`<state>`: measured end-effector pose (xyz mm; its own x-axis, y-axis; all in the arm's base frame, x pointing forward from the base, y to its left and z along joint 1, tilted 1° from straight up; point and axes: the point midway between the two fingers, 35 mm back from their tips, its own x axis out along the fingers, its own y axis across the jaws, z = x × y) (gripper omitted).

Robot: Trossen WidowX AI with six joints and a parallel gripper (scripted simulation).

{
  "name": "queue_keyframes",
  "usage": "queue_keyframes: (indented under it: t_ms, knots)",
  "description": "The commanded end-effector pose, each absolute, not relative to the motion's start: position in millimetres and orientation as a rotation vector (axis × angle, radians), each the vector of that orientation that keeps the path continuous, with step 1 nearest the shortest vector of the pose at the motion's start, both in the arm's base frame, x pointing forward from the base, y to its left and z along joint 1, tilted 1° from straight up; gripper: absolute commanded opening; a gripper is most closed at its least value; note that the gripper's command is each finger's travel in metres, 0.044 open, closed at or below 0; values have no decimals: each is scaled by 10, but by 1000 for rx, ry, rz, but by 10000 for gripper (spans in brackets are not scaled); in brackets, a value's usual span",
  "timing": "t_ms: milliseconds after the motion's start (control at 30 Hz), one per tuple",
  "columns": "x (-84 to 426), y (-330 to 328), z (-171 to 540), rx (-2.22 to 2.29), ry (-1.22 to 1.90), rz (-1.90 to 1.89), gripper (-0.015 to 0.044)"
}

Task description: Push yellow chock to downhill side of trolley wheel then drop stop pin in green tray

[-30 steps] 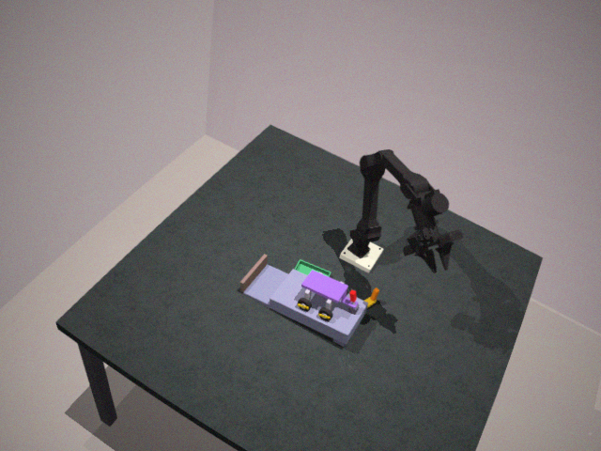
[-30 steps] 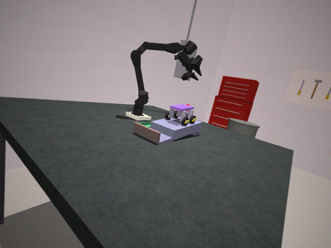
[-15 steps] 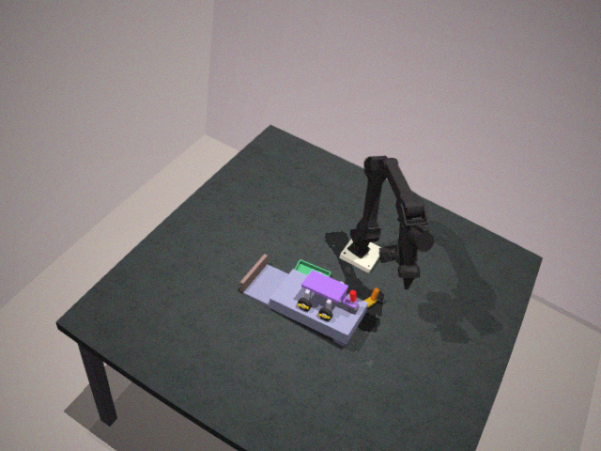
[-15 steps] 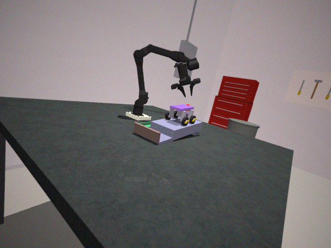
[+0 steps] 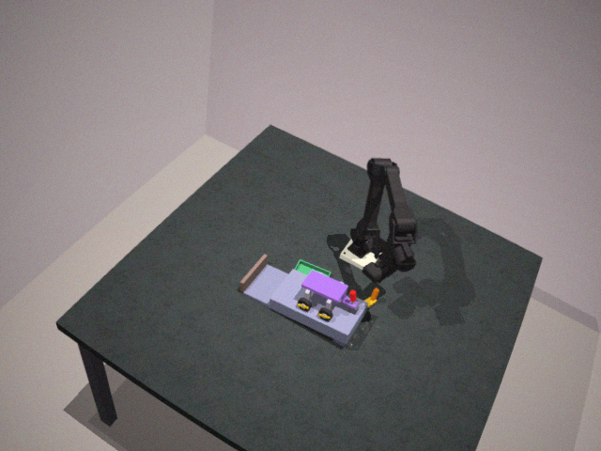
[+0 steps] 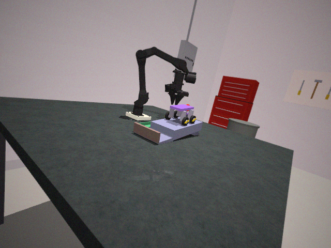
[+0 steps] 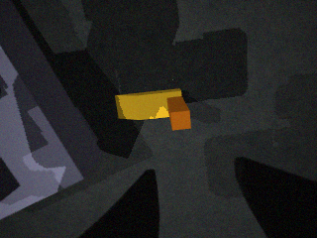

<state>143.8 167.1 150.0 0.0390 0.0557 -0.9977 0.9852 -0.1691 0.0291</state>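
Observation:
The purple trolley (image 5: 324,286) (image 6: 181,107) stands on the pale blue ramp (image 5: 350,326) (image 6: 163,124). The red-headed stop pin (image 5: 352,295) (image 6: 187,105) is upright at its uphill end. The chock, with yellow body (image 5: 370,302) (image 7: 141,106) and orange handle (image 5: 375,293) (image 7: 179,119), is just beyond the ramp's uphill end; its black base is hard to make out in shadow. The green tray (image 5: 314,267) (image 6: 145,124) lies beside the ramp. My gripper (image 6: 174,104) (image 7: 194,172) points down, part-open and empty, above the table. In the wrist view the chock is ahead of the fingertips, not between them.
A brown end board (image 5: 254,272) (image 6: 147,132) stands across the ramp's low end. The arm's cream base plate (image 5: 356,259) (image 6: 138,116) is on the tray's side of the ramp. The ramp's edge (image 7: 60,161) is left of the chock in the wrist view.

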Motion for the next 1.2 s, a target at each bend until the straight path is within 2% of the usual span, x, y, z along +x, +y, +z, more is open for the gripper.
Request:
queue_keyframes:
  t_ms: [0, 1167]
  knots:
    - [1423, 1631, 1457, 1391, 1116, -1325, 190]
    - [1441, 1656, 815, 1391, 1116, -1325, 190]
